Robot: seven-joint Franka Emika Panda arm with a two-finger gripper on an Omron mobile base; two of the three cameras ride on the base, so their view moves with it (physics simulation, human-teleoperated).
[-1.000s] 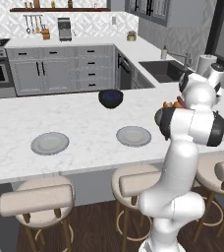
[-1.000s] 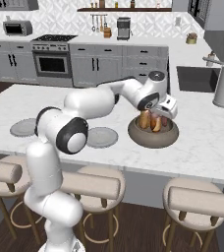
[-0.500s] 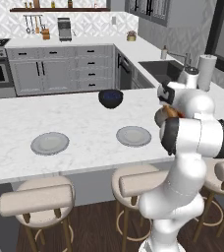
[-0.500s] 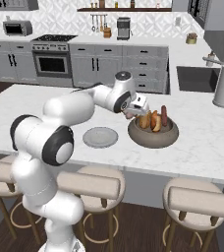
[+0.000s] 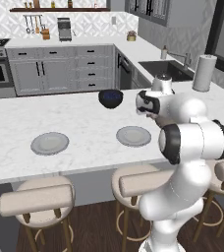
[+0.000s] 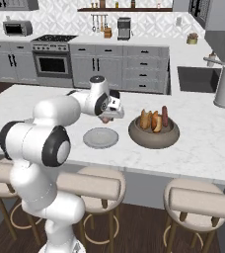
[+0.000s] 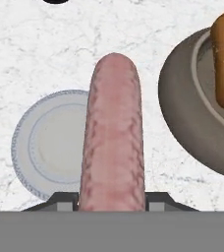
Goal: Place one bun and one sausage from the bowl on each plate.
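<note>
From the left base view, two plates lie on the worktop (image 5: 15, 118): one to the left (image 5: 49, 143), one nearer the arm (image 5: 133, 136), with a dark bowl (image 5: 110, 98) behind.

From the right base view, the end effector (image 6: 106, 118) hangs above the near plate (image 6: 100, 138), beside the brown bowl (image 6: 154, 132) holding buns (image 6: 144, 119).

In the hand view, the end effector is clamped on a sausage (image 7: 114, 138), over the plate's (image 7: 40, 142) right edge.

pinkish sausage (image 7: 114, 138), pale grey plate (image 7: 45, 147)
</note>
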